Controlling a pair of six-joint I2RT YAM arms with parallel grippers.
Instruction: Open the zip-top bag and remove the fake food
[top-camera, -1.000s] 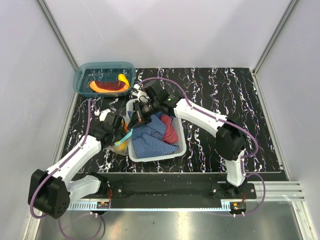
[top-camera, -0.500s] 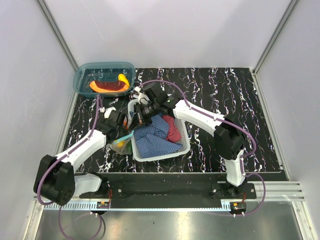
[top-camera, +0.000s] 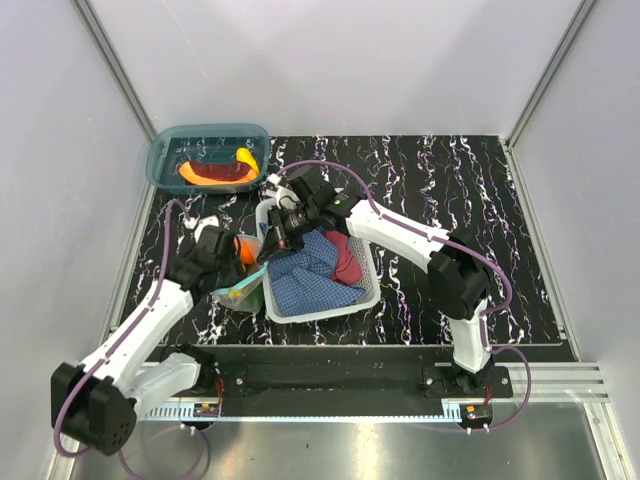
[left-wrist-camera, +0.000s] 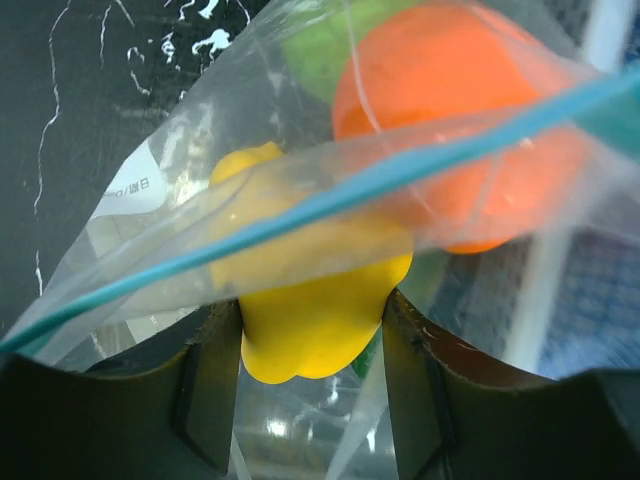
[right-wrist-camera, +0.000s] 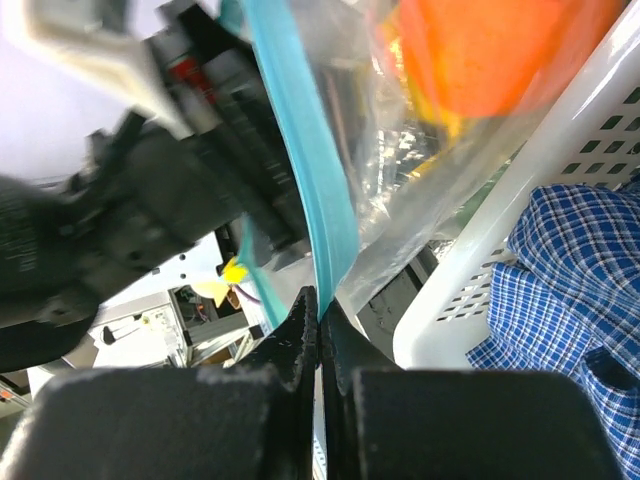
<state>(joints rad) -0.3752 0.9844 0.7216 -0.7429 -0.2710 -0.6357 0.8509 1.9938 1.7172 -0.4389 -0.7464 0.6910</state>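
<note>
The zip-top bag lies just left of the white basket, its teal zip strip stretched across the left wrist view. Inside show an orange piece, a yellow piece and a lime-green piece of fake food. My left gripper is at the bag's mouth, its fingers pressed on both sides of the yellow piece. My right gripper is shut on the zip strip and holds it up beside the basket's corner. From above, the orange piece sits between the two grippers.
The white basket holds a blue checked cloth and a red cloth. A teal translucent bin at the back left holds an orange-yellow piece and a red item. Both arms crowd the basket's left side.
My left gripper has stayed at the bag's mouth. The orange piece now shows beside it. My right gripper has stayed on the zip strip.
</note>
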